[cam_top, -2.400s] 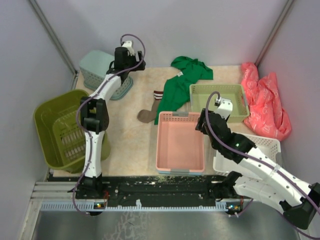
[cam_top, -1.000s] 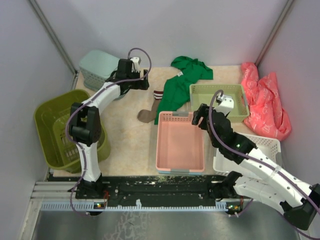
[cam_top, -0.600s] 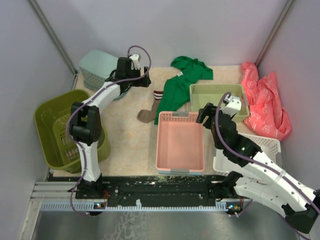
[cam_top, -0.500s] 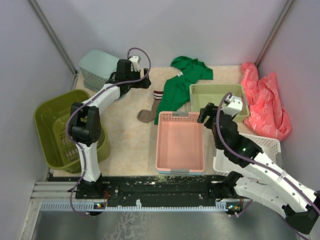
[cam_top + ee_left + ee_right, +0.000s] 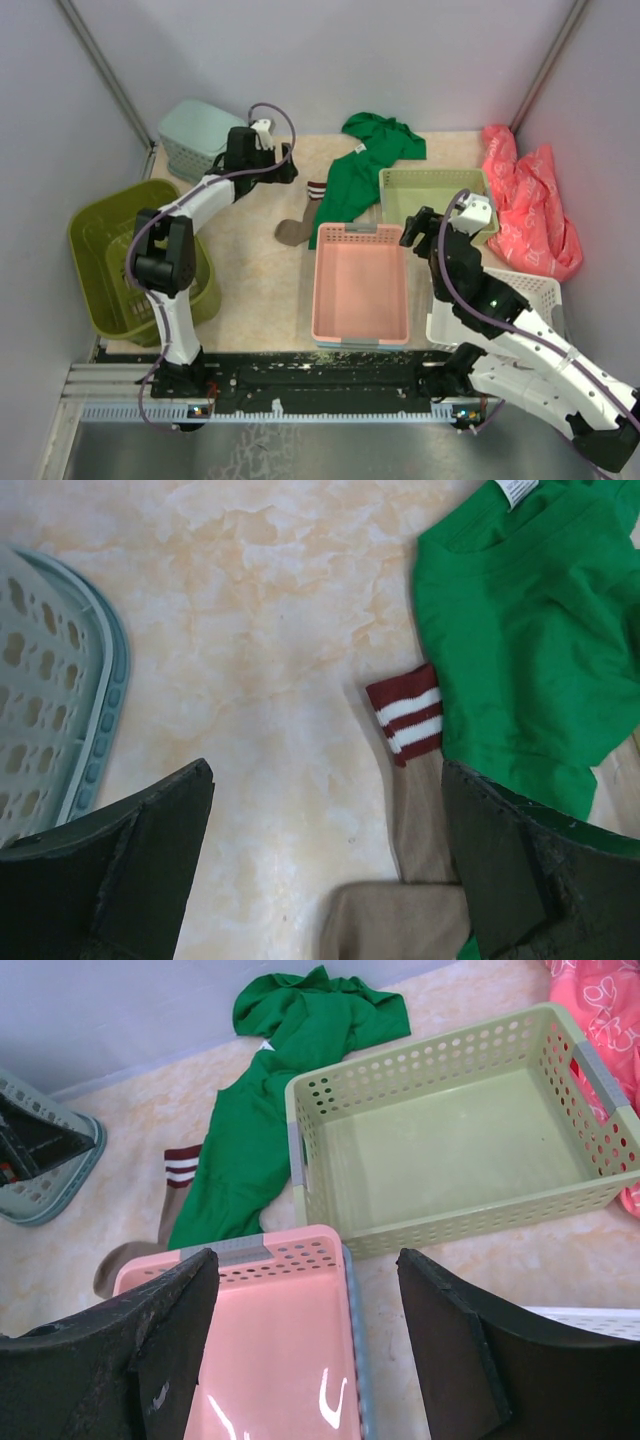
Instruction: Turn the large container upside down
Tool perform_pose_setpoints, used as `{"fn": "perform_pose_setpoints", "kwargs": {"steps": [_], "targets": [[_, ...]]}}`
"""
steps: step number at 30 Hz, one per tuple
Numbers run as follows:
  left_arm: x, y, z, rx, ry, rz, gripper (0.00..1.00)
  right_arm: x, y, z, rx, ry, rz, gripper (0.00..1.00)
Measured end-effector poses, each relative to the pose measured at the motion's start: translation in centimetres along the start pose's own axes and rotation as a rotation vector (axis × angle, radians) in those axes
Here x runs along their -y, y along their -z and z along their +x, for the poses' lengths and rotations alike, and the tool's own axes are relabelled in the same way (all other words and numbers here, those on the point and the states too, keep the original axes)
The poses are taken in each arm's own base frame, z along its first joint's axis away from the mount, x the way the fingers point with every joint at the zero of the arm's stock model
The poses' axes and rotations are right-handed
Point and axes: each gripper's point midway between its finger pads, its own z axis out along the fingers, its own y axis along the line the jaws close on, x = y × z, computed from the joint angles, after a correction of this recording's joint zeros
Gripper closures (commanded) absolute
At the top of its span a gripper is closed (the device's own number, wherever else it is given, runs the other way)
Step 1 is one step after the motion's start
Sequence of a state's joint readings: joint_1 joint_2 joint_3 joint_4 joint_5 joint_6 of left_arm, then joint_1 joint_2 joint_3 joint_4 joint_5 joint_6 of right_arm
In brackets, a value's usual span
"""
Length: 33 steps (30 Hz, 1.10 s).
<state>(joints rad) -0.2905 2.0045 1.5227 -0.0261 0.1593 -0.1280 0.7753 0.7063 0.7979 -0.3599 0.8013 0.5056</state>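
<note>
Left tool (image 5: 287,166) newly over marbled tabletop (image 5: 250,265)

Right gripper (image 5: 305,1257) spread wide, pink tray (image 5: 270,1360), pale green basket (image 5: 450,1155), shirt (image 5: 270,1110)

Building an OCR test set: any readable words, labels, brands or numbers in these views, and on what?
No text can be read in any view.
White neck tag on the green shirt: cut off by the frame edge, any print too small to read.
Pink cloth: white flower print only, no letters.
</note>
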Motion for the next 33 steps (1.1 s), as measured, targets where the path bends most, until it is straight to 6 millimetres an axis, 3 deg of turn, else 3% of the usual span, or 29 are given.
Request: {"fn": "perform_pose_setpoints", "kwargs": {"steps": [5, 9, 14, 17, 26, 33], "targets": [[0.3, 3.6, -1.3, 0.022, 0.017, -0.002, 0.0, 0.1, 0.1, 0.0, 0.001, 0.008, 0.001, 0.27], [0.7, 7.7, -4.1, 0.094, 0.018, -0.018, 0.0, 0.1, 0.0, 0.0, 0.001, 0.018, -0.003, 0.27], [-0.8, 11.5, -7.0, 0.175, 0.058, -0.123, 0.0, -0.4, -0.3, -0.1, 0.005, 0.049, -0.015, 0.27], [-2.6, 12.3, -6.7, 0.18, 0.097, -0.183, 0.01, -0.6, -0.5, 0.0, 0.003, 0.067, -0.019, 0.27], [-10.6, 13.6, -2.4, 0.103, 0.288, -0.353, 0.01, -1.3, -0.6, -0.1, 0.006, 0.068, -0.051, 0.27], [-11.2, 13.3, -2.6, 0.145, 0.351, -0.374, 0.01, -1.6, -0.8, 0.2, 0.001, 0.069, -0.058, 0.27]]}}
